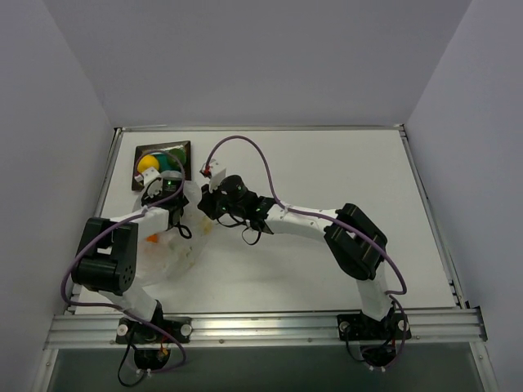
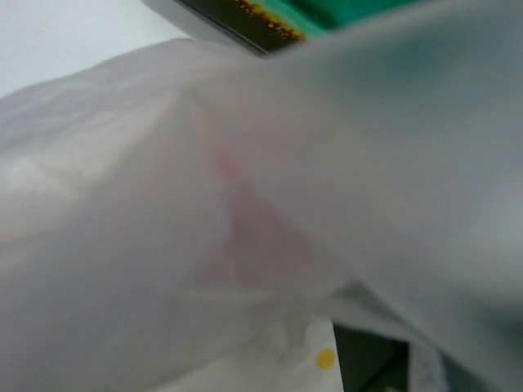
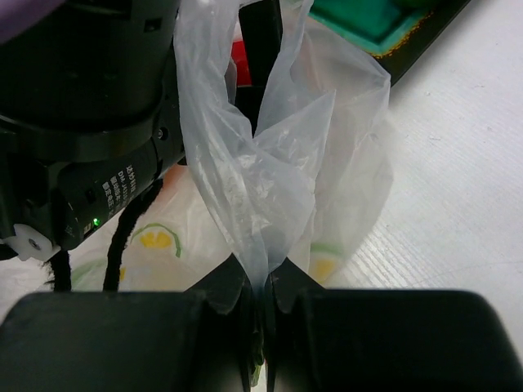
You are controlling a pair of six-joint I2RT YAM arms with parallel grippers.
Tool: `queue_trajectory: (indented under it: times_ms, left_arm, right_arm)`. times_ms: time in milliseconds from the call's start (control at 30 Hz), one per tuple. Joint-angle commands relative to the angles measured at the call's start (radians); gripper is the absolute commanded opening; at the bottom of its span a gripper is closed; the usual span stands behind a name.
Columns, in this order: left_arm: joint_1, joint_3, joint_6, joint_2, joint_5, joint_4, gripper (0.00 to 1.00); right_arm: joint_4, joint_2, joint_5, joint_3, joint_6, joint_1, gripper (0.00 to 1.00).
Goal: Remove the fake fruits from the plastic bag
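The clear plastic bag point(image 1: 172, 253) lies crumpled at the left, with an orange fruit point(image 1: 152, 238) showing in it. My right gripper point(image 3: 261, 282) is shut on a pinched fold of the bag point(image 3: 270, 163), holding it up. My left gripper point(image 1: 163, 189) reaches into the bag near the tray; film point(image 2: 122, 204) covers its camera and hides its jaws. A reddish blur point(image 2: 245, 220) shows through the film. In the right wrist view a red fruit point(image 3: 239, 59) sits beside a dark finger point(image 3: 260, 33) of the left gripper. A yellow fruit point(image 1: 148, 163) and a dark green fruit point(image 1: 167, 159) rest in the tray.
The dark-framed tray point(image 1: 185, 149) with a teal centre stands at the table's back left, just beyond the bag. Its corner shows in the right wrist view point(image 3: 425, 37). The two arms meet close together over the bag. White walls enclose the table.
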Motion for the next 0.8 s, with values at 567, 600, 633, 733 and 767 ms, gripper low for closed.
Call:
queue_trajectory:
  times_ms: [567,600,633,733,767]
  left_arm:
    - [-0.206,-0.075,-0.023,-0.445,0.129,-0.263,0.23]
    - [-0.217,-0.084,-0.023,-0.478,0.140,-0.333,0.23]
    - [-0.220,-0.087,-0.022,-0.556,0.151,-0.368,0.23]
    - [-0.225,-0.079,-0.005,-0.699,0.229,-0.519,0.23]
    - [-0.228,-0.069,0.006,-0.730,0.252,-0.563,0.23]
  right_arm:
    - [0.211,-0.003,0.014,-0.130,0.104,-0.012,0.00]
    - [0.216,-0.007,0.018,-0.144,0.108,-0.010,0.00]
    - [0.223,-0.010,0.023,-0.150,0.114,-0.012,0.00]
    - [0.240,-0.018,0.037,-0.179,0.125,-0.012,0.00]
    - [0.242,-0.021,0.044,-0.187,0.127,-0.012,0.00]
